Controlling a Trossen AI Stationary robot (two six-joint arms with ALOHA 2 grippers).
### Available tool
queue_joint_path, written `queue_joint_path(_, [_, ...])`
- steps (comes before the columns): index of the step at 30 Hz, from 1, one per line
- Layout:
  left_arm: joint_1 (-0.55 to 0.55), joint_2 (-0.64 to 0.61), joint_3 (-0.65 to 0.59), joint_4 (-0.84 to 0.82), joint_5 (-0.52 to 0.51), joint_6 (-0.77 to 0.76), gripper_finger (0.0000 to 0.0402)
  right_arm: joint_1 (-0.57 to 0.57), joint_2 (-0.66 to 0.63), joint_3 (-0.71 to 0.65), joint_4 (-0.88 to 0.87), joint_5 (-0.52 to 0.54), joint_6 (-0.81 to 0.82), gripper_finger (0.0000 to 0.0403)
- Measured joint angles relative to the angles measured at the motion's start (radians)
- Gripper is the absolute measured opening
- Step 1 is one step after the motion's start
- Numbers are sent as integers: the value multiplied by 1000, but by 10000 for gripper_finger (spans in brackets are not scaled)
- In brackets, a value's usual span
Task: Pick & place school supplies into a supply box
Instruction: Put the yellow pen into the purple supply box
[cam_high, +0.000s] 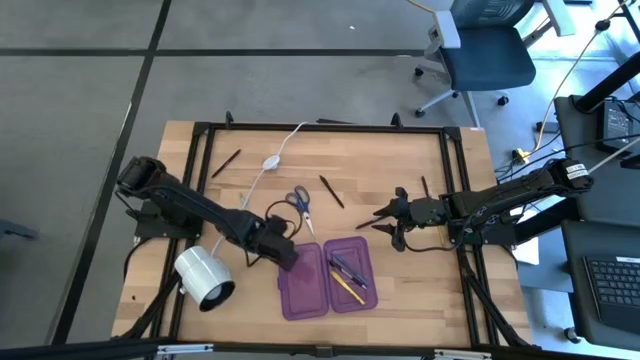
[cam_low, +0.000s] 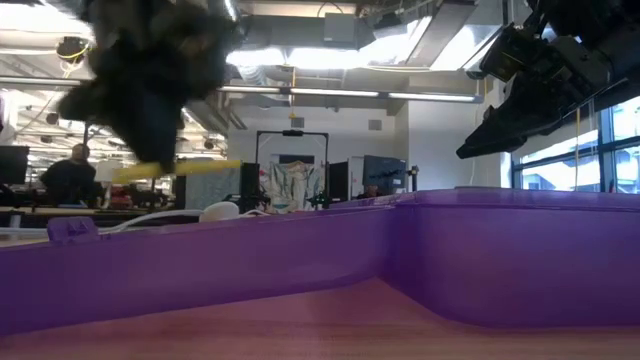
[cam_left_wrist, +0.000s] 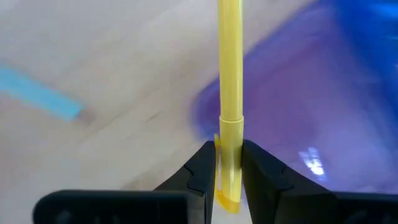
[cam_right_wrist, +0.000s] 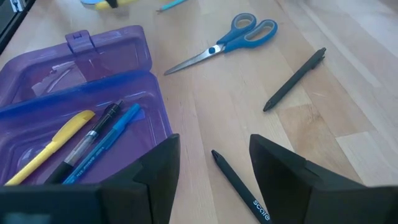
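yellow pen (cam_left_wrist: 229, 93) (in left gripper (cam_left_wrist: 229, 177))

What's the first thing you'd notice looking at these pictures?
The open purple supply box near the table's front edge, with pens already lying in one half. Next, the left end effector pinching a yellow pen over the box's edge. The blue-handled scissors lie on the wood behind the box.

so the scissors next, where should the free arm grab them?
Judging by the pose, at the pivot, from straight above. The blue-handled scissors lie flat and shut on bare wood, handles toward the white cable, blades toward the purple pencil case. The right gripper is open; the left gripper holds a yellow pen.
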Motion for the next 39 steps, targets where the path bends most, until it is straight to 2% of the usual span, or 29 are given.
queue_joint_path(3, [3, -10, 0, 135, -39, 166, 54, 0, 0, 0, 0, 0, 1, 197])
queue_joint_path(8, [9, -2, 1, 330, -44, 474, 54, 0, 0, 0, 2, 0, 10, 197])
queue_joint_path(11, [13, 5, 1, 409, -47, 669, 54, 0, 0, 0, 2, 0, 33, 197])
queue_joint_path(17, [23, 5, 1, 521, -51, 948, 54, 0, 0, 0, 2, -1, 37, 197])
queue_joint_path(32, [112, 5, 3, 566, -45, 1407, 54, 0, -1, 0, 31, 26, 57, 197])
queue_joint_path(35, [132, 6, 41, 524, -19, 1517, 54, 0, -1, 0, 31, 29, 62, 197])
queue_joint_path(39, [151, 16, 110, 449, -17, 1639, 54, 0, -1, 16, 26, 25, 159, 197])
